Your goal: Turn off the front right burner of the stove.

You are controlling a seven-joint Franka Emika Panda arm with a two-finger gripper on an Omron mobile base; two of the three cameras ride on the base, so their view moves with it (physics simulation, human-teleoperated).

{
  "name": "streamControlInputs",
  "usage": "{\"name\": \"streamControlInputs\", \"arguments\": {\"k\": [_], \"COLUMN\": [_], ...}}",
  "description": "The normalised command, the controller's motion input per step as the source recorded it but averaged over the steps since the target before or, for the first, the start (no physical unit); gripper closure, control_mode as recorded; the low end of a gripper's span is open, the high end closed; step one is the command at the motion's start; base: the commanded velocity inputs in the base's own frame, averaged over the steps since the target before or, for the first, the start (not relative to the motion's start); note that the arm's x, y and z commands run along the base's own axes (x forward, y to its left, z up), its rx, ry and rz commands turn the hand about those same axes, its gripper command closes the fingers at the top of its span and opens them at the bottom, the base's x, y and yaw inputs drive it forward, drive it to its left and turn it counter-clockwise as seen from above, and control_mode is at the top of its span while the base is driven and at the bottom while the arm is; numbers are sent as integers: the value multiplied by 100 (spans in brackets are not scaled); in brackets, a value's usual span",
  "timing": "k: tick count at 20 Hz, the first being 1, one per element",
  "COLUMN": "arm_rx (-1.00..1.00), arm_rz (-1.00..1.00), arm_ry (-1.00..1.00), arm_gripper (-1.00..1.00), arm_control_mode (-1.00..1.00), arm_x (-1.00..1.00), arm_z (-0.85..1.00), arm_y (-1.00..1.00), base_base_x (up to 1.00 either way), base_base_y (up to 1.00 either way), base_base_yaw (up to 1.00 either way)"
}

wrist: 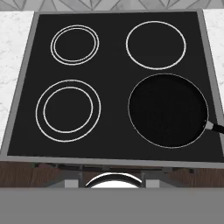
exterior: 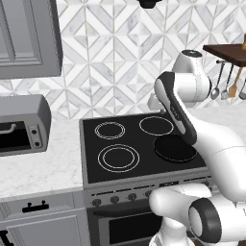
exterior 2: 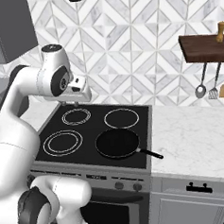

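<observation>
**Hovering over the stove, pincer open and empty**

My pincer [exterior 2: 80,101] hangs high up by the front edge of the stove [exterior: 91,144], with my hand pointing down at the black glass top. Its fingers are wide apart and they clamp nothing.

Looking down along the pincer, the whole cooktop lies spread below me. The front right burner [wrist: 139,131] sits below and to the right of the pincer, on the near side of the glass, and a black frying pan [wrist: 168,109] rests right on top of it, covering nearly all of it. The pan's handle [wrist: 215,127] sticks out toward the right edge of the stove. To the left of the pan is the large double-ringed circle [wrist: 68,110], and farther off are the smaller double-ringed circle [wrist: 75,44] and a single-ringed circle [wrist: 155,44].

The row of knobs [exterior 2: 119,185] runs along the stove's front panel, well below my pincer and well apart from it, with the oven door [exterior 2: 111,213] under them. My own arm hides part of that panel in both base views.

Off to the left of the pincer a small countertop oven [exterior: 24,127] stands on the marble counter [exterior: 43,168]. To the right, utensils [exterior 2: 201,89] hang beneath a wooden shelf [exterior 2: 202,48].
</observation>
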Motion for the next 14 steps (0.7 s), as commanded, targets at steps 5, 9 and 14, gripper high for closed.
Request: {"name": "streamControlInputs", "arguments": {"k": [5, 9, 14], "arm_rx": [0, 0, 0], "arm_rz": [0, 0, 0], "arm_ry": [0, 0, 0], "arm_gripper": [-100, -100, -100], "arm_control_mode": [-100, -100, -100], "arm_x": [0, 0, 0], "arm_z": [0, 0, 0], "arm_y": [0, 0, 0], "base_base_x": [0, 0, 0], "base_base_y": [0, 0, 0], "base_base_yaw": [0, 0, 0]}}
